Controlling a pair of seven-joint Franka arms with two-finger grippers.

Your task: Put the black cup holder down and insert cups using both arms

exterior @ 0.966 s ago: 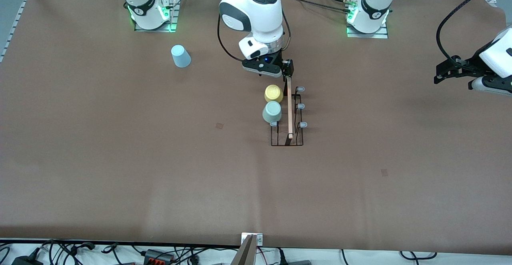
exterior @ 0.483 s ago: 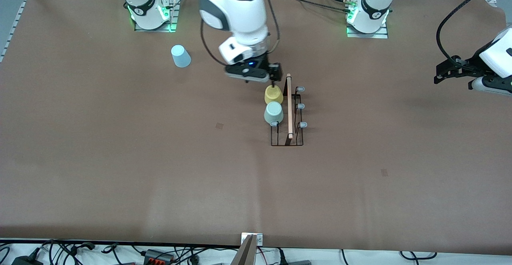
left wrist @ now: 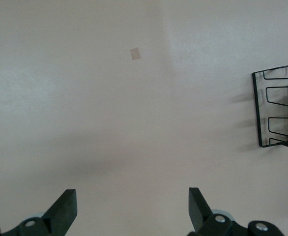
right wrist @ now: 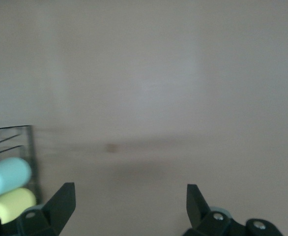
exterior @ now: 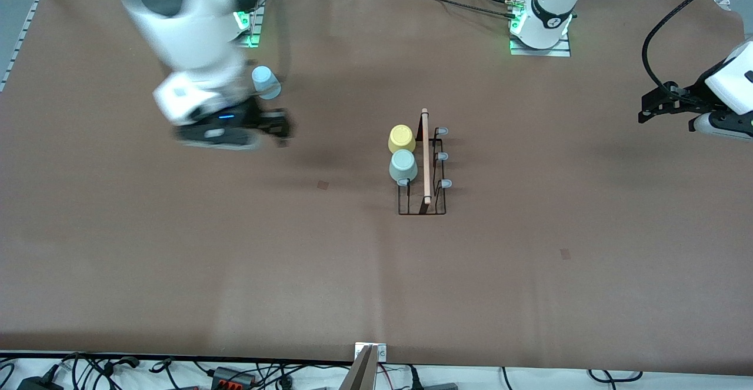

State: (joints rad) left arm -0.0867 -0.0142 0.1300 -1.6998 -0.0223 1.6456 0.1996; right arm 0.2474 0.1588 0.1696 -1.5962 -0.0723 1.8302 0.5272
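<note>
The black cup holder [exterior: 435, 199] stands mid-table, its wooden rod handle [exterior: 425, 155] on top. A yellow cup [exterior: 402, 138] and a pale green cup [exterior: 403, 165] sit upside down on its pegs, on the side toward the right arm's end. A light blue cup [exterior: 266, 82] stands upside down near the right arm's base. My right gripper [exterior: 280, 126] moves open and empty over the table beside the blue cup; its wrist view shows the holder [right wrist: 17, 132] with the green cup [right wrist: 6, 176] and yellow cup [right wrist: 9, 204]. My left gripper [exterior: 648, 111] waits open at the left arm's end, the holder [left wrist: 276, 108] in its view.
Two small tape marks [exterior: 323, 185] [exterior: 565, 253] lie on the brown table cover. Cables and a metal bracket [exterior: 369, 355] run along the table's edge nearest the front camera. The arm bases [exterior: 540, 25] stand along the farthest edge.
My right arm has swung away from the end of the holder's handle toward its own end of the table, still moving past the light blue cup. The left arm has not moved.
</note>
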